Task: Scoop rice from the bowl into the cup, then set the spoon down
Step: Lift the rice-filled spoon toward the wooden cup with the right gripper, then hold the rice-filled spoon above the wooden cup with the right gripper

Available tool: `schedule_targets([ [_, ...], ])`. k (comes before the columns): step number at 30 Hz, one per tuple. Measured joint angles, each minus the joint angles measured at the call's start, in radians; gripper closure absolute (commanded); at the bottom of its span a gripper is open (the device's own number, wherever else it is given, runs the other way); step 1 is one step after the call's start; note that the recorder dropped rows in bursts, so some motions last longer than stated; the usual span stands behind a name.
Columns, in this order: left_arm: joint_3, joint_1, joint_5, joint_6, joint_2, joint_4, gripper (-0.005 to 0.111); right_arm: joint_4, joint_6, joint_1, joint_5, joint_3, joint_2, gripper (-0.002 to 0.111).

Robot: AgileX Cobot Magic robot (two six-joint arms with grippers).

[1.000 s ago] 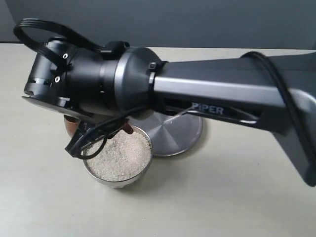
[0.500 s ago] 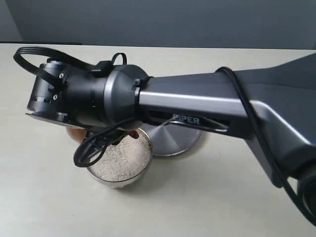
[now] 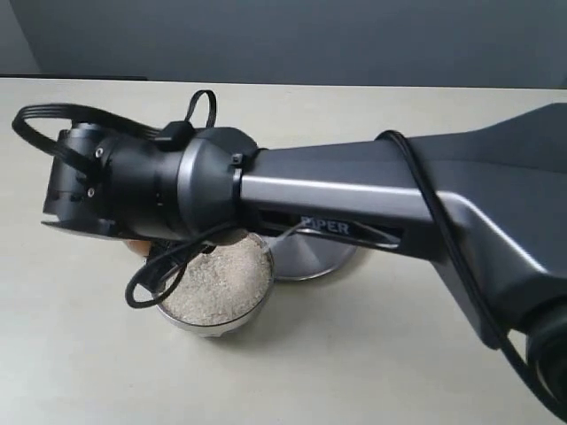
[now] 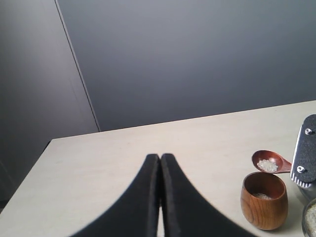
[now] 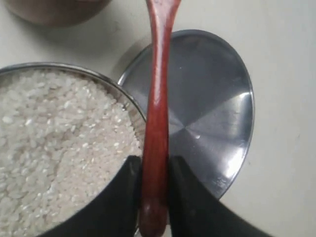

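In the exterior view the right arm (image 3: 354,195) runs from the right edge across to the left of the frame, its black wrist hanging over the objects and hiding its gripper. Below the wrist, lower left of centre, the bowl (image 3: 208,326) stands on the table (image 3: 372,372), filled nearly to the rim with rice (image 3: 217,279). A flat plate (image 3: 314,257) lies just behind it to the right, partly under the arm. Only a brown sliver of the cup (image 3: 137,247) shows beneath the wrist, left of the bowl. A black cable (image 3: 142,288) loops over the bowl's left rim. In the left wrist view the left gripper (image 4: 160,158) hangs above bare table with its two fingers pressed together and nothing between them. Beyond it stands the cup (image 4: 264,200), upright, with a few grains at its bottom. The spoon (image 4: 269,162) is just above the cup's far rim and carries a small heap of rice, while its handle disappears behind a black piece (image 4: 306,155) with two screws. In the right wrist view the right gripper (image 5: 154,163) is clamped on the spoon's (image 5: 157,98) handle near its end. The handle reaches out over the bowl's (image 5: 74,66) rim where it meets the plate (image 5: 212,113), toward the cup (image 5: 54,10) beyond.
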Motion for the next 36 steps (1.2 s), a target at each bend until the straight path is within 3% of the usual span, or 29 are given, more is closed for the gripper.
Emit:
schedule_targets([
  [13,0.0,0.0,0.0,0.0,0.0,0.0,0.106,-0.086,-0.04,0.049,0.002,-0.002,0.044,0.109],
  [36,0.0,0.0,0.0,0.0,0.0,0.0,0.106,-0.111,-0.042,0.051,0.002,-0.002,0.018,0.109],
])
